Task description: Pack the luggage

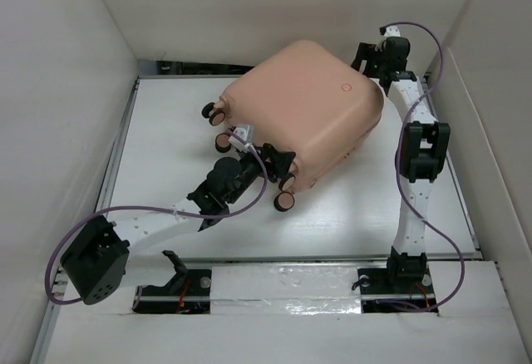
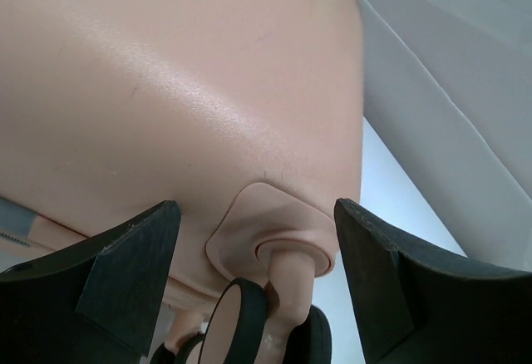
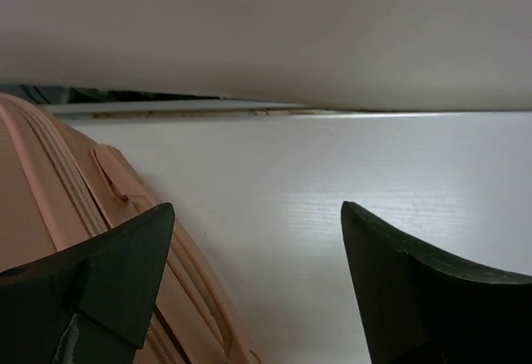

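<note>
Your bench (image 1: 349, 223) is boxed in by pale walls (image 1: 50, 90) on the left, far and right sides, rising close beyond its edges. The luggage (image 1: 307, 106) lies flat and shut on the far half, turned on the diagonal. Its far corner comes close to the far edge, and its right corner sits near the right arm (image 1: 416, 156), which stands along the right edge. Your widest room is the white strip between the luggage and the near edge, and a second stretch runs along the left edge.

The long axis runs from near-left to far-right, though the shell looks nearly square from above. The caster wheels (image 1: 284, 202) line the end that faces near-left, toward the left arm.

Your left gripper (image 1: 268, 158) is at that wheel end. In the left wrist view its fingers (image 2: 125, 264) are spread on either side of a wheel mount, with a gap on both sides. Your right gripper (image 1: 368, 55) is at the luggage's far-right corner, near the far-right corner of the bench. Its fingers (image 3: 116, 256) are spread over bare bench, with the zipper seam (image 3: 62, 173) just beside the left finger, and they pinch nothing.
</note>
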Robot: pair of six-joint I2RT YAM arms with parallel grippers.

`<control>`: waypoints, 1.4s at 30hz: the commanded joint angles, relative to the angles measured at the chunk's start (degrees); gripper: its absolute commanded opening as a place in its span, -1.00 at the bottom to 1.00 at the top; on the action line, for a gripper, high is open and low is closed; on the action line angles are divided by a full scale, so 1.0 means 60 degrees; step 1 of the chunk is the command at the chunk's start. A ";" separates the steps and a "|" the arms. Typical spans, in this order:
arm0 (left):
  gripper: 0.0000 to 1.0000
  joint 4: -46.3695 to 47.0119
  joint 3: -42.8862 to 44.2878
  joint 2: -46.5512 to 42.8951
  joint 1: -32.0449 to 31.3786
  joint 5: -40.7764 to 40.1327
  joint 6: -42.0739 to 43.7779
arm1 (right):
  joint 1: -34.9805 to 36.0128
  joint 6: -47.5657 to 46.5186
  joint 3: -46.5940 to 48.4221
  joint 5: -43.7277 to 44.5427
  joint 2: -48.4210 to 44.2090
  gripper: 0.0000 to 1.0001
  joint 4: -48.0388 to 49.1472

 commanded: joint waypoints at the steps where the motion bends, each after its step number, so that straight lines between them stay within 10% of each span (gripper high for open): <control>1: 0.46 -0.0433 0.0569 0.0723 -0.0426 0.3056 -0.0792 | 0.1775 0.1039 0.0743 -0.4466 -0.0432 0.85 -0.1521; 8: 0.72 -0.1693 0.1405 -0.0883 0.0772 0.1726 -0.0030 | 0.0692 0.1141 -0.0980 -0.4363 -0.3090 1.00 0.0157; 14: 0.70 -0.1737 0.0939 -0.1606 0.1903 0.1652 -0.0513 | -0.0350 0.1903 -0.5443 -0.4394 -0.6563 0.93 0.3522; 16: 0.51 -0.1751 0.0747 -0.1533 0.1903 0.2001 -0.0513 | -0.0482 0.2196 -0.8012 -0.4248 -0.8409 0.57 0.4334; 17: 0.31 -0.1722 0.0441 -0.1475 0.1903 0.2178 -0.0542 | -0.0337 0.2226 -0.8914 -0.4218 -0.9053 -0.27 0.4991; 18: -0.18 -0.1664 0.0279 -0.1445 0.1903 0.2383 -0.0542 | -0.0118 0.2270 -0.9822 -0.4044 -0.9727 -0.70 0.5229; 20: -0.58 -0.1678 -0.0218 -0.1488 0.1903 0.2837 -0.0499 | 0.1091 0.2008 -1.2567 -0.3079 -1.1850 -1.00 0.5712; 23: -0.68 -0.1722 -0.0818 -0.1867 0.1787 0.3424 -0.0309 | 0.2560 0.1538 -1.5589 -0.1438 -1.4554 -1.00 0.5439; 25: -0.29 -0.1722 -0.1142 -0.2219 0.1450 0.3367 -0.0177 | 0.3631 0.1669 -1.7146 -0.0706 -1.6459 -0.97 0.4462; 27: 0.30 -0.1737 -0.1231 -0.2294 0.1449 0.3512 -0.0118 | 0.4464 0.1815 -1.7881 -0.0251 -1.7682 -0.63 0.3610; 31: 0.61 -0.1226 -0.1319 -0.2134 0.1449 0.4258 -0.0132 | 0.5404 0.2460 -1.9161 0.0863 -1.9619 0.04 0.2829; 42: 0.74 -0.0243 -0.0895 -0.1225 0.1449 0.5256 -0.0161 | 0.5670 0.1391 -1.8504 0.1334 -1.5626 0.08 0.5799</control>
